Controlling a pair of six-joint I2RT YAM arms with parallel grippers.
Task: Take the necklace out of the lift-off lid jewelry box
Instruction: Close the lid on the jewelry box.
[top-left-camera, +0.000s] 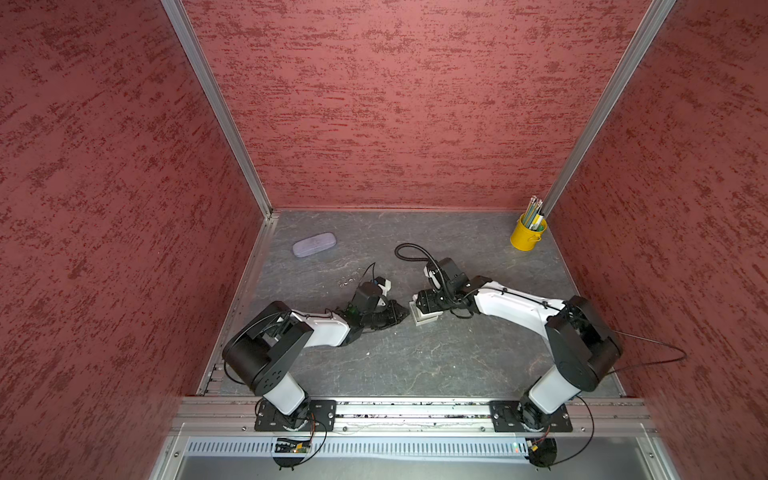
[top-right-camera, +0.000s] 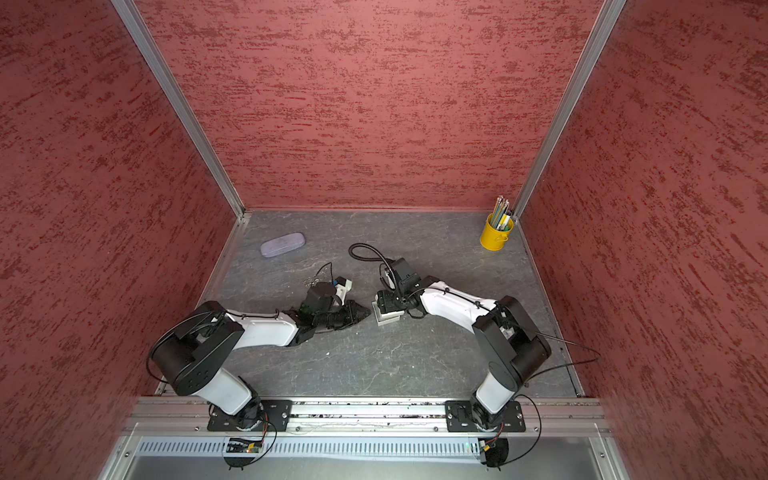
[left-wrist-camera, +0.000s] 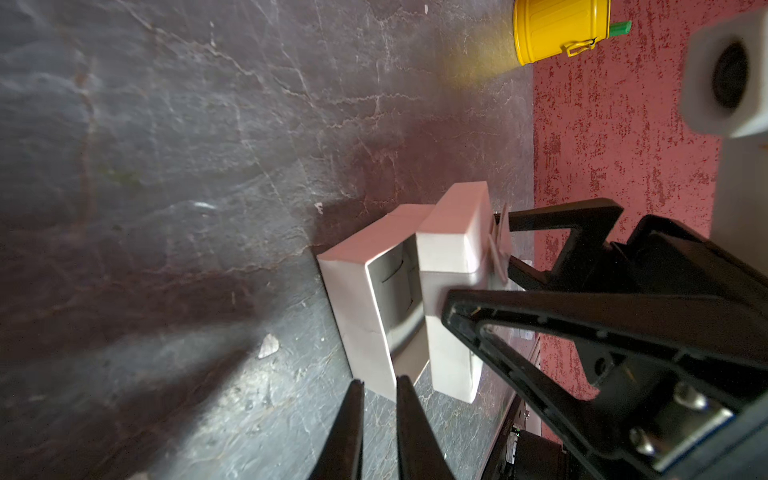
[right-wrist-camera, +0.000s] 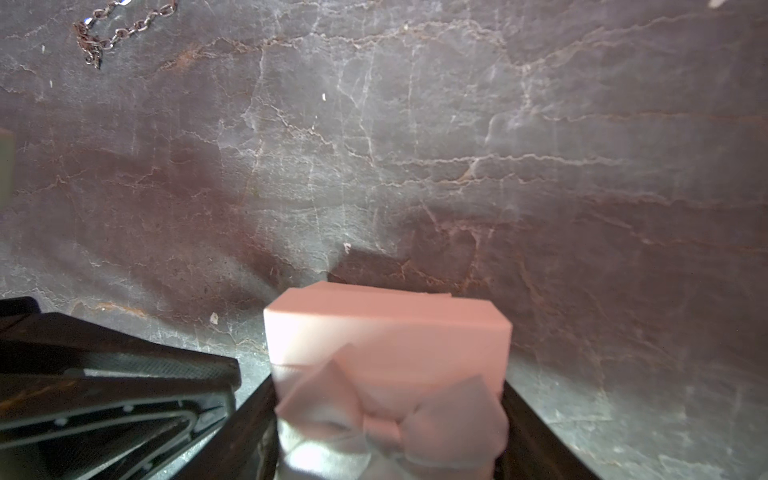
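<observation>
The right gripper clasps the lid, askew and partly off the jewelry box on the counter. The left gripper, narrow and empty, points at the box from just beside it. The necklace lies outside, well apart from the box.

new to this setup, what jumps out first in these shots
The right claw grips the white bow-topped lid at mid-table, shifted off its open box base. The silvery necklace already lies loose on the grey table, just beyond the left arm. A yellow pencil bucket stands out in the far right corner.
</observation>
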